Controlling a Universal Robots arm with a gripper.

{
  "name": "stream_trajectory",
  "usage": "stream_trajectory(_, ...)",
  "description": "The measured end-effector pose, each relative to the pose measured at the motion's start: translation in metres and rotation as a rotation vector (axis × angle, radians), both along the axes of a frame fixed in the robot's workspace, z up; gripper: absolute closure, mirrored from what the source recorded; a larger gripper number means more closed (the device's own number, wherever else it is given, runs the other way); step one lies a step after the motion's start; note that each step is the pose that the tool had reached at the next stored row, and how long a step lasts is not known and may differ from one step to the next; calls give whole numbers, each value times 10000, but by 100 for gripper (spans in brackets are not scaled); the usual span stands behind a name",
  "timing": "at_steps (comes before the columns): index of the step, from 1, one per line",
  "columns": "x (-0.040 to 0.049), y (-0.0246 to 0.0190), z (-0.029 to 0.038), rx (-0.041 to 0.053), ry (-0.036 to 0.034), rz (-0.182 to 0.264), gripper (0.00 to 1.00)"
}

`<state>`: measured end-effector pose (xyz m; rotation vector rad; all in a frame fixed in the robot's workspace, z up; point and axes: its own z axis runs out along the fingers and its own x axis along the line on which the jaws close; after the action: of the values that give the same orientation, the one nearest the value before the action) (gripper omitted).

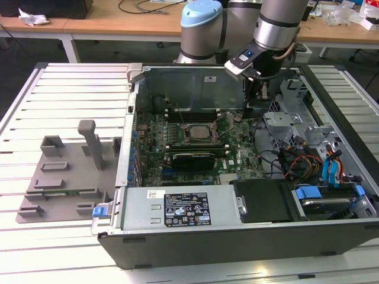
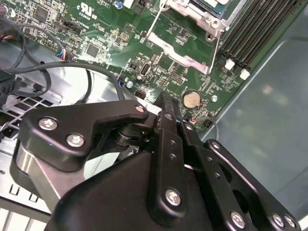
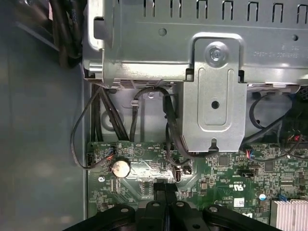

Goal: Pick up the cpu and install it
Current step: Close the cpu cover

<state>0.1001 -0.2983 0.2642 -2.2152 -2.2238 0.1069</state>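
My gripper [image 1: 248,110] hangs low inside the open computer case [image 1: 177,248], over the back corner of the green motherboard [image 1: 237,157] on the exterior view's right. Its black fingers meet in both wrist views, gripper [image 2: 166,102] and gripper [image 3: 164,186], shut with nothing between them. The dark socket [image 1: 195,131] with its metal frame sits mid-board, to the exterior view's left of the gripper. In the second wrist view the socket frame [image 2: 179,52] stands swung open with its wire lever up. The cpu is in the socket.
A coin battery [image 3: 120,168] and small connectors lie just under the fingertips. A metal bracket [image 3: 211,96] and black cables [image 3: 103,115] stand close by. Memory slots [image 2: 255,29] flank the socket. A grey fixture tray [image 1: 59,171] lies outside the case. Loose cables [image 1: 296,163] fill the drive bay.
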Motion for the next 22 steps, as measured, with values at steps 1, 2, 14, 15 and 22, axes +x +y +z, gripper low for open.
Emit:
stream_trajectory(1, 0, 0, -10, -1, 0, 0, 89)
stream_trajectory(2, 0, 0, -37, -1, 0, 0, 89)
stream_trajectory(14, -125, 0, -113, 3, 0, -1, 89)
stream_trajectory(15, -142, 0, -115, 3, 0, 0, 89)
stream_trajectory(22, -207, 0, -130, 3, 0, 0, 89)
